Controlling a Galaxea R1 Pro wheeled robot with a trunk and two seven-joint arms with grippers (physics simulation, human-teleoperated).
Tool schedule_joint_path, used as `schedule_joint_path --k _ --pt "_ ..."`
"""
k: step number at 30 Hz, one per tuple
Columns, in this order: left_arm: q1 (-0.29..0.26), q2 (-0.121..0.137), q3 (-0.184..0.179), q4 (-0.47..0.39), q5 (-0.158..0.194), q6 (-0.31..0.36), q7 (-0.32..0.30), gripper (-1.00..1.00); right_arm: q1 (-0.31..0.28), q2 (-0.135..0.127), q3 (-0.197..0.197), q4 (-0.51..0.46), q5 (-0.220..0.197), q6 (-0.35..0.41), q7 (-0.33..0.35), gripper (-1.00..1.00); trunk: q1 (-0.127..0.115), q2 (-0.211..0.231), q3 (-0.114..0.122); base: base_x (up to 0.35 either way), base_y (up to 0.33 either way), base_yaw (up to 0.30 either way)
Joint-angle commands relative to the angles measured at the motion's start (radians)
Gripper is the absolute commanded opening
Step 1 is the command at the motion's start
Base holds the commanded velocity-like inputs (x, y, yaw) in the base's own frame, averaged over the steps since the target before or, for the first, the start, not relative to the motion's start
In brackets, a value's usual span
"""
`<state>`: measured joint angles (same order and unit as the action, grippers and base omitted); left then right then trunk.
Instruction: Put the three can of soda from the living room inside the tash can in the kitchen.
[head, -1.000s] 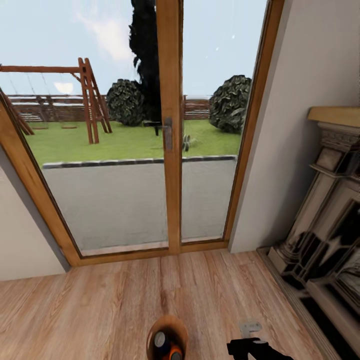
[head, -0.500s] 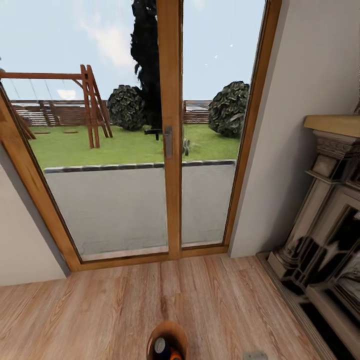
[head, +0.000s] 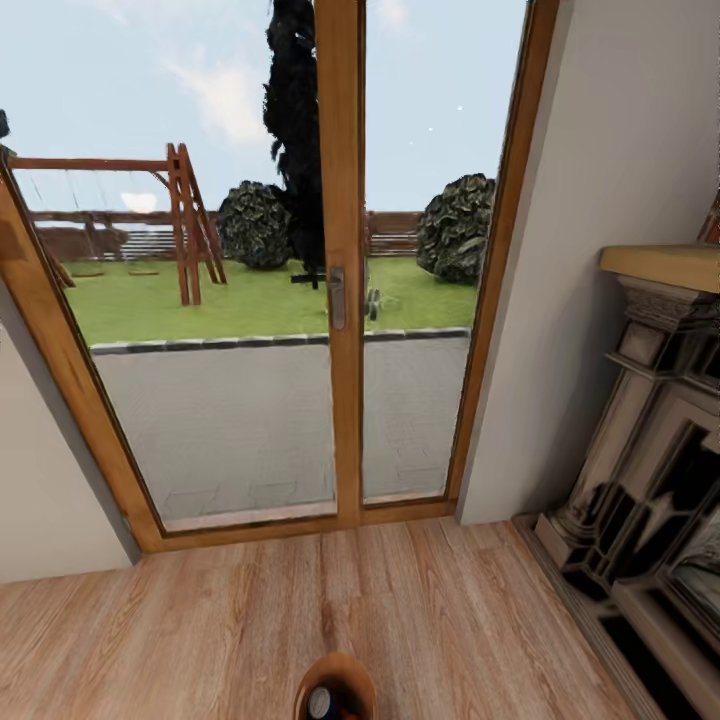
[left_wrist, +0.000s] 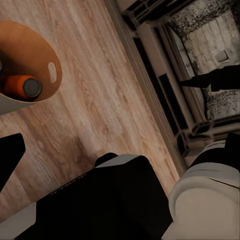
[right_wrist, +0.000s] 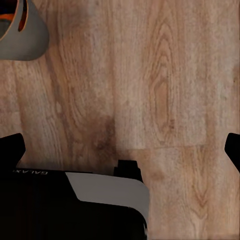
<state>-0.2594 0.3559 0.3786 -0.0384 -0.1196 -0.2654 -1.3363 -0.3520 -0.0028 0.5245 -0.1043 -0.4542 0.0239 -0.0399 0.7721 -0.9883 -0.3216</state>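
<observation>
Head camera tilted up since 1 s ago, dropping the right arm out of view. Trash can (head: 335, 688) sat on the wood floor (head: 450, 610) before the glass doors (head: 340, 300), an orange soda can (left_wrist: 22, 86) inside. The right gripper was open.

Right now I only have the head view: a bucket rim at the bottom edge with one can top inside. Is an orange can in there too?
Observer: Yes. The left wrist view shows an orange can lying inside the bucket.
Operator: Is the right gripper carrying anything?
Observer: No. In the right wrist view the right gripper is open, with only wood floor between its fingers.
</observation>
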Motion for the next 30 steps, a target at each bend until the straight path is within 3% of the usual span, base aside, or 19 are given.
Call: schedule_joint_path --k 1,16,19,22,23,25,30 --pt "0.002 0.000 0.000 0.000 0.000 0.000 0.000 1.00 0.004 0.000 0.000 0.000 0.000 -0.008 0.000 1.00 -0.004 0.007 0.005 0.000 0.000 0.000" --pt "0.020 0.000 0.000 0.000 0.000 0.000 0.000 1.00 0.042 0.001 -0.001 0.001 0.000 -0.039 0.000 1.00 -0.061 0.112 0.077 0.000 0.000 0.000" --pt "0.020 0.000 -0.001 0.000 -0.005 0.000 0.033 1.00 0.051 0.001 0.000 0.002 0.000 -0.039 0.000 1.00 -0.061 0.112 0.082 0.000 0.000 0.000" --pt "0.020 -0.002 -0.002 0.001 -0.029 0.000 0.067 1.00 0.063 0.001 0.000 0.002 0.000 -0.039 0.000 1.00 -0.061 0.112 0.087 0.000 0.000 0.000" --pt "0.020 -0.008 -0.002 0.001 -0.055 0.000 0.083 1.00 0.069 0.001 0.000 0.002 0.001 -0.039 0.000 1.00 -0.061 0.112 0.088 0.000 0.000 0.000" --pt "0.020 -0.013 -0.003 0.001 -0.076 0.000 0.093 1.00 0.073 0.001 0.000 0.002 0.001 -0.039 0.000 1.00 -0.061 0.112 0.092 0.000 0.000 0.000" --pt "0.033 -0.019 -0.003 0.001 -0.103 0.000 0.106 1.00 0.085 0.001 0.000 0.002 0.002 -0.039 0.000 1.00 -0.061 0.112 0.100 0.000 0.000 0.000"
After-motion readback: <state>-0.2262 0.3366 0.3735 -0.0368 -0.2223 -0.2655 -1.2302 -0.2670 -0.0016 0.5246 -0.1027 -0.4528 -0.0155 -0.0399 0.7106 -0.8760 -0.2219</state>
